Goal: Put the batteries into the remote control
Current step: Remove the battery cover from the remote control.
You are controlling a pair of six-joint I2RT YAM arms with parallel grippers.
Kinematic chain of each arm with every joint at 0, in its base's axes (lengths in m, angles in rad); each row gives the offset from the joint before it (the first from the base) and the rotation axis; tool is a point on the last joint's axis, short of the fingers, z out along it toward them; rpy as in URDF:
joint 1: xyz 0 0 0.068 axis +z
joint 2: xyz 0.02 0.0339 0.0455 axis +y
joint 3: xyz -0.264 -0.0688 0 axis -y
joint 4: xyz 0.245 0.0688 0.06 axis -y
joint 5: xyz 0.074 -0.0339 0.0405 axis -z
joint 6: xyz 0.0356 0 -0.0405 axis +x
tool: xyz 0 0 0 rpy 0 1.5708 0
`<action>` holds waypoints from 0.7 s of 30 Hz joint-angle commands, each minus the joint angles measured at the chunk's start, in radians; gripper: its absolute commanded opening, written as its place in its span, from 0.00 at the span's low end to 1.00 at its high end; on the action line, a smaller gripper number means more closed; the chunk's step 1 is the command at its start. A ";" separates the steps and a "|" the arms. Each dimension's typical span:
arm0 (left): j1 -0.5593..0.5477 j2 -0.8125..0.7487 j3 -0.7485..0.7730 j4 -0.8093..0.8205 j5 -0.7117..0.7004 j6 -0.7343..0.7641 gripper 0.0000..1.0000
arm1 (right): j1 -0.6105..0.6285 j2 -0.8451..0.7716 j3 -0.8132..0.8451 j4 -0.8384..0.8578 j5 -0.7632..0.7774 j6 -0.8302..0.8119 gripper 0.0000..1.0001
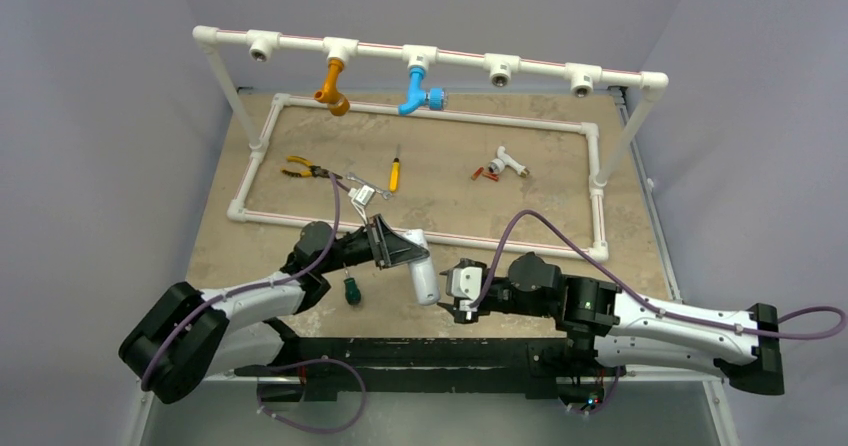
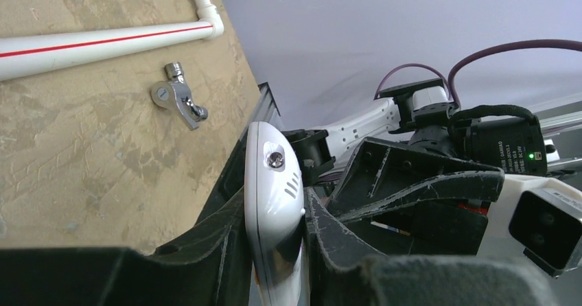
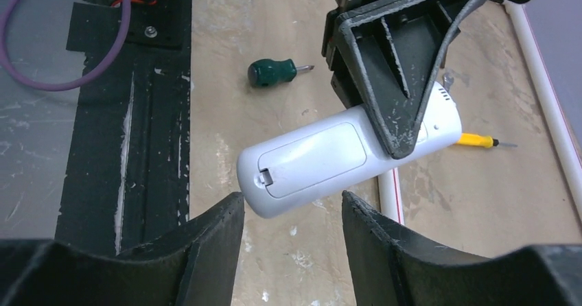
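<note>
One remote (image 1: 424, 278), back side up with its cover shut, is clamped at one end between the fingers of the left gripper (image 1: 397, 248) near the table's (image 1: 230, 246) front edge. The right gripper (image 1: 462, 292) hangs just beside it at 3 o'clock, its two fingers (image 3: 219, 230) half open with nothing between them. One green screwdriver (image 1: 351, 290) lies at 9 o'clock from the remote. Two batteries (image 1: 484, 175) rest side by side at 1 o'clock, beside one white T-fitting (image 1: 511, 162). At 11 o'clock lie one metal wrench (image 1: 362, 194), one yellow screwdriver (image 1: 395, 173) and one pair of pliers (image 1: 305, 170). Two taps, orange (image 1: 335, 88) and blue (image 1: 420, 91), hang from the pipe rail (image 1: 540, 64) at 12 o'clock.
</note>
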 commanded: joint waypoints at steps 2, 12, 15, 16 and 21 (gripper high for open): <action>-0.001 0.079 -0.012 0.321 0.031 -0.101 0.00 | 0.002 0.002 0.030 0.028 -0.054 -0.060 0.50; -0.003 0.060 -0.014 0.261 0.025 -0.089 0.00 | 0.002 0.014 0.026 0.056 -0.080 -0.121 0.48; -0.005 0.027 -0.011 0.191 0.023 -0.062 0.00 | 0.002 0.010 0.026 0.058 -0.076 -0.136 0.48; -0.004 0.015 -0.009 0.167 0.022 -0.054 0.00 | 0.002 0.007 0.027 0.059 -0.076 -0.139 0.48; -0.004 -0.013 -0.007 0.114 0.020 -0.035 0.00 | 0.002 0.006 0.031 0.063 -0.083 -0.161 0.47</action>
